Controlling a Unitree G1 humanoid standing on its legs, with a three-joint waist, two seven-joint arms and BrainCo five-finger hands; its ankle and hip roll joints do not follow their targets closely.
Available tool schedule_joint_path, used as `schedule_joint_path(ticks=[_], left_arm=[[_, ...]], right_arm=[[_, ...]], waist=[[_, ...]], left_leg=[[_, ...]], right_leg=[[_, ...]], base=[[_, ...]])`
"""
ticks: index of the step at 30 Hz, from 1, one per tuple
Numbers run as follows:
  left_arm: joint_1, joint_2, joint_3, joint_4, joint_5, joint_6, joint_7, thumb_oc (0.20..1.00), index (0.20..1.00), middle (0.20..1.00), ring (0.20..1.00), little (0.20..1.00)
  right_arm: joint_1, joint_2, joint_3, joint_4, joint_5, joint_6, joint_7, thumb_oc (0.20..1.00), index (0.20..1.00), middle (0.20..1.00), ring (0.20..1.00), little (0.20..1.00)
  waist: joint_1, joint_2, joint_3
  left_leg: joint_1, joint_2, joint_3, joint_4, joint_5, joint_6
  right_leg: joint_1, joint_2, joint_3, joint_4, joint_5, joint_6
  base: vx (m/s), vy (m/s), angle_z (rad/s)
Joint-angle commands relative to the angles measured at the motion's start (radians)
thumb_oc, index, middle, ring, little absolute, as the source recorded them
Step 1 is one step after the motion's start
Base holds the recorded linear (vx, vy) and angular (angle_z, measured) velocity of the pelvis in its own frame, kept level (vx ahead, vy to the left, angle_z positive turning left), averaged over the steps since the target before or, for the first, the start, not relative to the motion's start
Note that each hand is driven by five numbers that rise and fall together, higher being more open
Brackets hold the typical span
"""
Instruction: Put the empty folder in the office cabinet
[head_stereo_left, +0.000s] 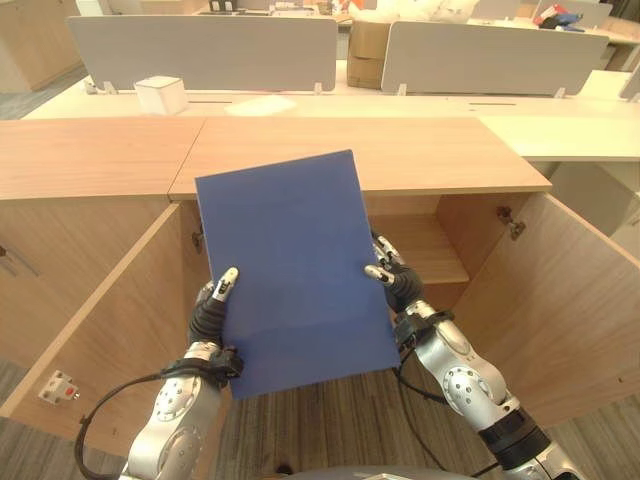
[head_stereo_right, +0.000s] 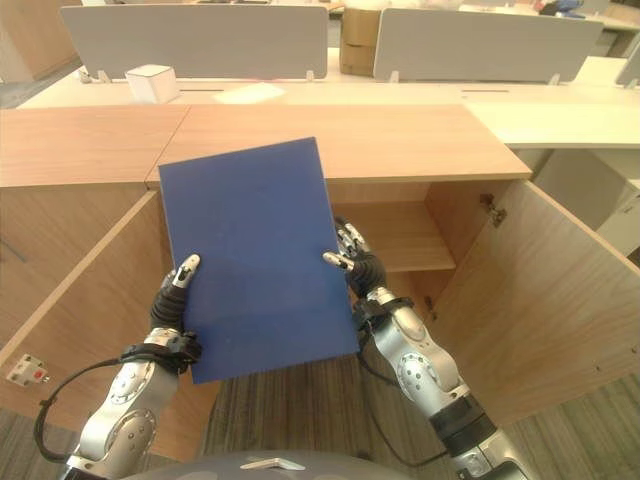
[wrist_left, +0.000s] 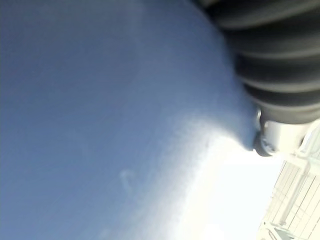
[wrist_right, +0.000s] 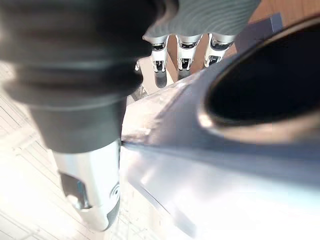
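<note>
Cabinet (head_stereo_left: 400, 160) runs across 12 o'clock, w/ both doors swung wide, left door (head_stereo_left: 110, 310) toward 9 and right door (head_stereo_left: 570, 300) toward 3; its shelf (head_stereo_left: 425, 250) looks bare as far as it shows. Folder (head_stereo_left: 295, 270), blue and closed, is up in the air at centre, in front of the opening and not yet inside, tilted w/ its top edge toward 12. Left hand (head_stereo_left: 212, 305) pinches the folder's edge at 8, thumb over the front, fingers behind. Right hand (head_stereo_right: 358, 265) sits open against the opposite edge at 4, thumb on front, fingers behind per the right wrist view. So approx halfway: doors open, folder picked up and carried to the cabinet. Left to do, judging from this: push it fwd into the opening, set it on the shelf or floor of the cabinet, let go, pull back. White box (head_stereo_left: 160, 94) at 11 on the desk (head_stereo_left: 300, 100) behind is irrelevant.
</note>
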Motion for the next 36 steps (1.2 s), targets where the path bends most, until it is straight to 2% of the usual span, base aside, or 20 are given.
schedule_joint_path(ticks=[1, 9, 13, 17, 18, 23, 27, 28, 29, 36], left_arm=[[-0.021, 0.009, 0.012, -0.056, -0.001, -0.048, -0.046, 0.2, 0.2, 0.2, 0.2, 0.2], [-0.003, 0.04, -0.002, -0.078, -0.012, -0.034, -0.067, 0.2, 0.2, 0.2, 0.2, 0.2], [-0.016, 0.068, -0.017, -0.088, -0.021, -0.029, -0.086, 0.2, 0.2, 0.2, 0.2, 0.2], [-0.034, 0.087, -0.028, -0.089, -0.027, -0.025, -0.093, 0.2, 0.2, 0.2, 0.2, 0.2], [-0.047, 0.102, -0.037, -0.092, -0.027, -0.025, -0.101, 0.2, 0.2, 0.2, 0.2, 0.2], [-0.106, 0.129, -0.072, -0.066, -0.029, -0.03, -0.11, 0.2, 0.2, 0.2, 0.2, 0.2], [-0.119, 0.129, -0.076, -0.06, -0.029, -0.031, -0.11, 0.2, 0.2, 0.2, 0.2, 0.2], [-0.152, 0.116, -0.088, -0.042, -0.029, -0.033, -0.098, 0.2, 0.2, 0.2, 0.2, 0.2], [-0.157, 0.113, -0.088, -0.042, -0.028, -0.033, -0.095, 0.2, 0.2, 0.2, 0.2, 0.2], [-0.159, 0.095, -0.091, -0.045, -0.03, -0.02, -0.086, 0.2, 0.2, 0.2, 0.2, 0.2]], right_arm=[[-0.036, 0.016, -0.026, -0.035, 0.009, -0.053, 0.004, 1.0, 1.0, 1.0, 1.0, 1.0], [-0.024, -0.009, -0.002, -0.052, -0.008, -0.034, 0.022, 1.0, 1.0, 1.0, 1.0, 1.0], [-0.053, -0.036, 0.049, -0.048, -0.03, -0.009, 0.048, 1.0, 1.0, 1.0, 1.0, 1.0], [-0.09, -0.054, 0.107, -0.037, -0.042, 0.017, 0.078, 1.0, 1.0, 1.0, 1.0, 1.0], [-0.125, -0.072, 0.166, -0.03, -0.052, 0.044, 0.111, 1.0, 1.0, 1.0, 1.0, 1.0], [-0.261, -0.092, 0.315, -0.024, -0.057, 0.09, 0.18, 1.0, 1.0, 1.0, 1.0, 1.0], [-0.283, -0.084, 0.335, -0.022, -0.055, 0.091, 0.185, 1.0, 1.0, 1.0, 1.0, 1.0], [-0.316, -0.049, 0.355, -0.005, -0.059, 0.081, 0.18, 0.548, 0.548, 0.548, 0.548, 0.548], [-0.317, -0.041, 0.354, 0.0, -0.061, 0.075, 0.176, 0.2, 0.2, 0.2, 0.2, 0.2], [-0.293, -0.017, 0.338, -0.008, -0.083, 0.062, 0.161, 0.2, 0.2, 0.2, 0.2, 0.2]], waist=[[-0.005, -0.023, 0.002], [0.002, -0.035, 0.006], [0.011, -0.05, 0.014], [0.023, -0.063, 0.023], [0.035, -0.074, 0.03], [0.076, -0.103, 0.048], [0.083, -0.108, 0.052], [0.102, -0.12, 0.06], [0.103, -0.121, 0.062], [0.097, -0.124, 0.066]], left_leg=[[-0.016, -0.043, -0.057, 0.005, -0.094, 0.014], [-0.017, -0.041, -0.069, 0.001, -0.098, 0.014], [-0.03, -0.041, -0.075, 0.001, -0.097, 0.013], [-0.04, -0.039, -0.083, 0.001, -0.093, 0.012], [-0.049, -0.038, -0.089, 0.001, -0.09, 0.011], [-0.07, -0.038, -0.111, 0.001, -0.079, 0.007], [-0.073, -0.037, -0.114, 0.001, -0.077, 0.006], [-0.076, -0.037, -0.124, 0.001, -0.073, 0.005], [-0.076, -0.037, -0.125, 0.001, -0.073, 0.006], [-0.076, -0.037, -0.124, 0.001, -0.075, 0.006]], right_leg=[[0.027, 0.019, 0.0, -0.001, -0.116, 0.017], [0.023, 0.017, 0.002, -0.001, -0.117, 0.024], [0.012, 0.017, 0.001, -0.001, -0.115, 0.028], [0.003, 0.017, -0.002, -0.001, -0.112, 0.03], [-0.004, 0.017, -0.005, -0.001, -0.11, 0.032], [-0.016, 0.018, -0.021, -0.001, -0.106, 0.034], [-0.018, 0.018, -0.027, -0.001, -0.106, 0.034], [-0.019, 0.019, -0.035, -0.001, -0.105, 0.032], [-0.019, 0.02, -0.035, -0.001, -0.104, 0.032], [-0.018, 0.02, -0.034, -0.001, -0.105, 0.031]], base=[[0.04, 0.038, 0.04], [0.03, 0.019, 0.05], [0.0, 0.002, 0.02], [0.0, -0.004, 0.04], [-0.02, -0.031, 0.06], [-0.01, -0.034, 0.11], [-0.01, -0.018, 0.11], [-0.01, -0.026, 0.26], [0.0, -0.025, 0.3], [0.0, 0.002, 0.01]])
